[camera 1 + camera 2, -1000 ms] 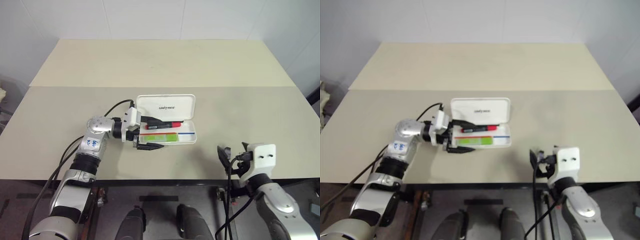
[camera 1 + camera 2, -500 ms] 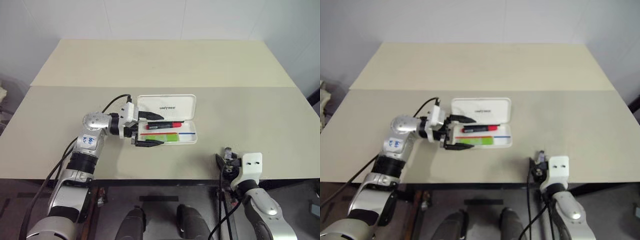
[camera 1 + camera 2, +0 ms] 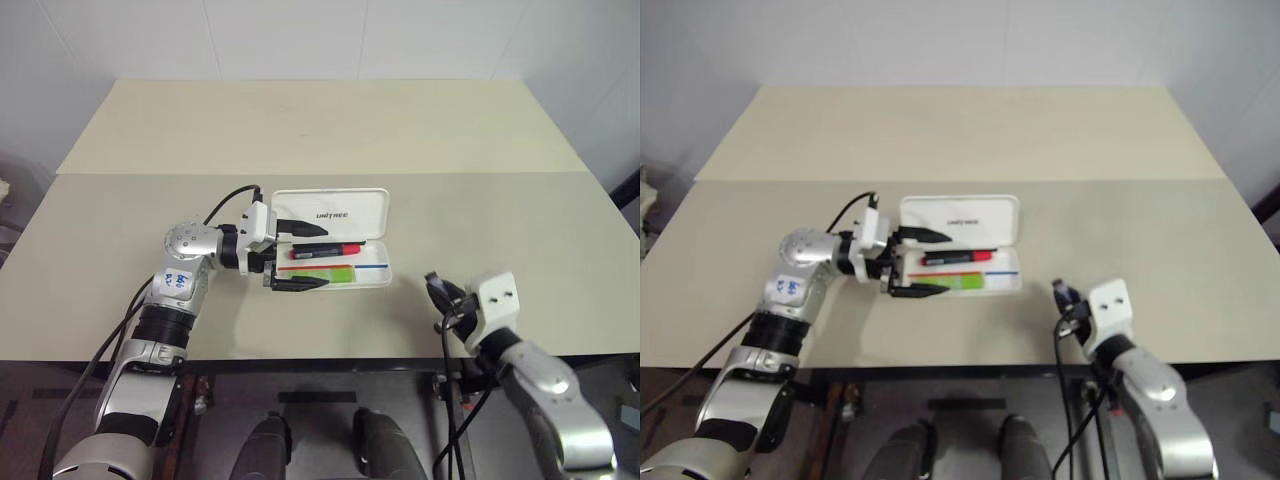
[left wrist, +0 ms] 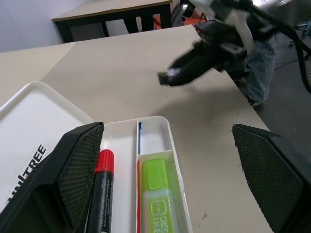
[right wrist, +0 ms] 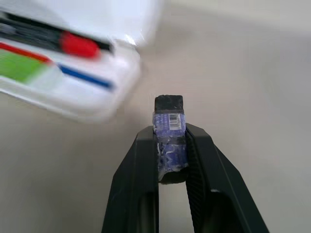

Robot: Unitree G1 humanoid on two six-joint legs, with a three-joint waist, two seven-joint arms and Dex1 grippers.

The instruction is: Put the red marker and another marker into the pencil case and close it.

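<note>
- Lying in open pencil case (image 3: 340,272) already: red marker (image 3: 325,250), green highlighter (image 3: 328,276).
- Straddling case's left end: left gripper (image 3: 299,256), jaws wide, empty; could block the lid.
- Clamping small blue-wrapped object (image 5: 169,141): right gripper (image 3: 436,291); could nudge case sideways.

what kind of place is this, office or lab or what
Probably a robot test room or lab rather than a home. A plain beige table stands against bare white walls, with only a white pencil case on it. The left wrist view shows another plain table behind.

One pencil case (image 3: 335,240), one red marker (image 3: 326,250), one green marker (image 3: 325,275), one small blue-labelled object (image 5: 169,141).
</note>
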